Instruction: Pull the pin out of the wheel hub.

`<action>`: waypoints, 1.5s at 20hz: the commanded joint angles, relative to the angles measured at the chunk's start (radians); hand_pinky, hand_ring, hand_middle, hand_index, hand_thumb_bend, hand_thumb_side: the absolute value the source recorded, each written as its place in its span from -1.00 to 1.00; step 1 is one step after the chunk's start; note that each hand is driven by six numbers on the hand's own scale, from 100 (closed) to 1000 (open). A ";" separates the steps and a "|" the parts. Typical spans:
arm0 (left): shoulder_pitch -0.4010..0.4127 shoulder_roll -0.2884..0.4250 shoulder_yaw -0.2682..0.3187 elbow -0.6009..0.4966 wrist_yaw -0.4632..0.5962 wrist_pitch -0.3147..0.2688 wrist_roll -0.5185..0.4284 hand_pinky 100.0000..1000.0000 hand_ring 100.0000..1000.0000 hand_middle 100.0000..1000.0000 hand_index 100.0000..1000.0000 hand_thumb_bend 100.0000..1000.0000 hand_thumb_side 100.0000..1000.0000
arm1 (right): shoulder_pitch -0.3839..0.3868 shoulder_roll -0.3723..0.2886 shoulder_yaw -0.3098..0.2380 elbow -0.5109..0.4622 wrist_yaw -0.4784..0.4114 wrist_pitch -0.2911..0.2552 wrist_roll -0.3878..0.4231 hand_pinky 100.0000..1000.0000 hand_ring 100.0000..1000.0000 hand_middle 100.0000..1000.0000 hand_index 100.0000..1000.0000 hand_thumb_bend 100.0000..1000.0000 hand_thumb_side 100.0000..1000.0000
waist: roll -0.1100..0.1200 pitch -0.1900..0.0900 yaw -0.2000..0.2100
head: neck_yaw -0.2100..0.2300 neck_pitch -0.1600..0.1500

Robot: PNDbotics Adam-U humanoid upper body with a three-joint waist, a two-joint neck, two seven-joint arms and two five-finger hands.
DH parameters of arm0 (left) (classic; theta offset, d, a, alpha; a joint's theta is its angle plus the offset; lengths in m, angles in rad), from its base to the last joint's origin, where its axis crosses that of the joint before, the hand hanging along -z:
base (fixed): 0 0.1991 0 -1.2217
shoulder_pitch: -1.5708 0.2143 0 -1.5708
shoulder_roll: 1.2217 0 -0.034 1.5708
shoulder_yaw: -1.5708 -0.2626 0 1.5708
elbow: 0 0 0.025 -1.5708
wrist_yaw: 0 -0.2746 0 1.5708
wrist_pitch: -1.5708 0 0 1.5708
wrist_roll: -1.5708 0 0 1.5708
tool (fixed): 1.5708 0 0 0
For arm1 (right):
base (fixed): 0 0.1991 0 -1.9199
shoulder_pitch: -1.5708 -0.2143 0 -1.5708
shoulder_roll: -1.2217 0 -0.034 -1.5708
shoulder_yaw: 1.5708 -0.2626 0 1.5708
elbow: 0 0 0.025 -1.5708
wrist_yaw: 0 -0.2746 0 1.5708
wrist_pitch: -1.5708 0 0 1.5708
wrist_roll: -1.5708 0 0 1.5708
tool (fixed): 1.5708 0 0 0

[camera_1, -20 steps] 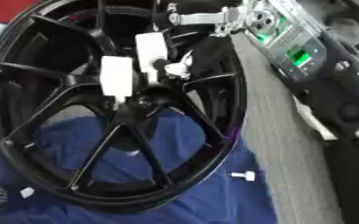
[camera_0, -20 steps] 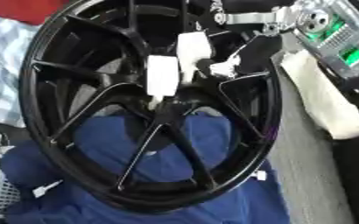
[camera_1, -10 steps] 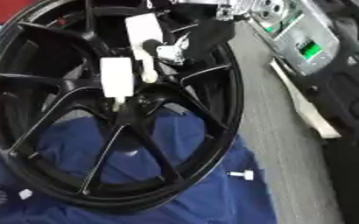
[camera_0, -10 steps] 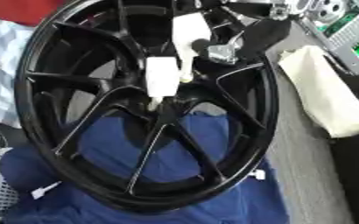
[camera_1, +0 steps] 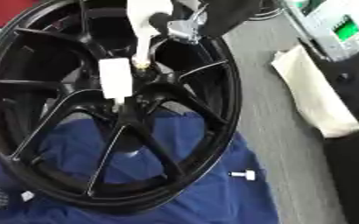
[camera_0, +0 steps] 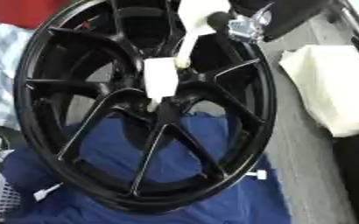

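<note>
A large black spoked wheel lies tilted on a blue cloth. At its hub stands a white block with a thin tip pointing down at the centre. My right hand, black with silver joints, comes in from the top right. It holds a white peg whose stem points down to the hub, right beside the white block. The left hand shows in no view.
A small white bolt-like piece lies on the blue cloth by the rim's lower right, another white bit at lower left. A cream bag lies to the right, and a device with a green screen is at the upper right.
The wheel has turned slightly. The hand's black and silver body now sits higher, at the top edge. One white part stays at the hub; the right hand has lifted the other.
</note>
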State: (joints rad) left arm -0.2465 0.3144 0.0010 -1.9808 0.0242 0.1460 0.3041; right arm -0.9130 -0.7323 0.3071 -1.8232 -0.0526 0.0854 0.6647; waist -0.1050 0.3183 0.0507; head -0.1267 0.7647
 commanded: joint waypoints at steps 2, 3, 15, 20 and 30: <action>-0.001 0.014 0.023 -0.019 -0.006 -0.005 0.011 0.36 0.26 0.08 0.37 -1.00 0.13 | 0.040 -0.110 -0.101 -0.062 -0.071 0.004 -0.051 0.90 0.23 -0.41 -0.11 -1.00 -0.56 | 0.021 -0.033 -0.025 | 0.029 0.005; 0.000 0.016 0.026 -0.019 -0.006 -0.006 0.016 0.36 0.26 0.08 0.37 -1.00 0.12 | 0.063 -0.135 -0.126 -0.072 -0.086 0.002 -0.066 0.89 0.23 -0.41 -0.11 -1.00 -0.60 | 0.024 -0.032 -0.033 | 0.038 0.005; -0.015 0.008 0.063 -0.019 -0.008 -0.019 0.056 0.36 0.26 0.08 0.37 -1.00 0.08 | 0.364 -0.300 -0.416 -0.098 -0.211 -0.023 -0.252 0.92 0.26 -0.37 -0.06 -1.00 -0.70 | 0.119 -0.001 -0.095 | 0.124 -0.052; -0.021 0.005 0.069 -0.019 -0.008 -0.024 0.062 0.36 0.26 0.08 0.37 -1.00 0.06 | 0.488 -0.208 -0.479 -0.086 -0.139 -0.009 -0.326 0.94 0.29 -0.32 -0.01 -1.00 -0.60 | 0.138 0.004 -0.099 | 0.140 -0.067; -0.030 0.001 0.062 -0.019 -0.003 -0.025 0.059 0.36 0.26 0.08 0.37 -1.00 0.08 | 0.719 -0.020 -0.559 -0.042 0.003 0.007 -0.261 1.00 0.83 0.76 0.88 -1.00 -0.66 | 0.131 0.015 -0.090 | 0.133 -0.089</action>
State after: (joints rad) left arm -0.2660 0.3060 0.0593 -1.9808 0.0169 0.1212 0.3649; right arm -0.1907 -0.7466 -0.2284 -1.8584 -0.0698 0.0949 0.3917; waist 0.0295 0.3467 -0.0384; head 0.0111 0.6865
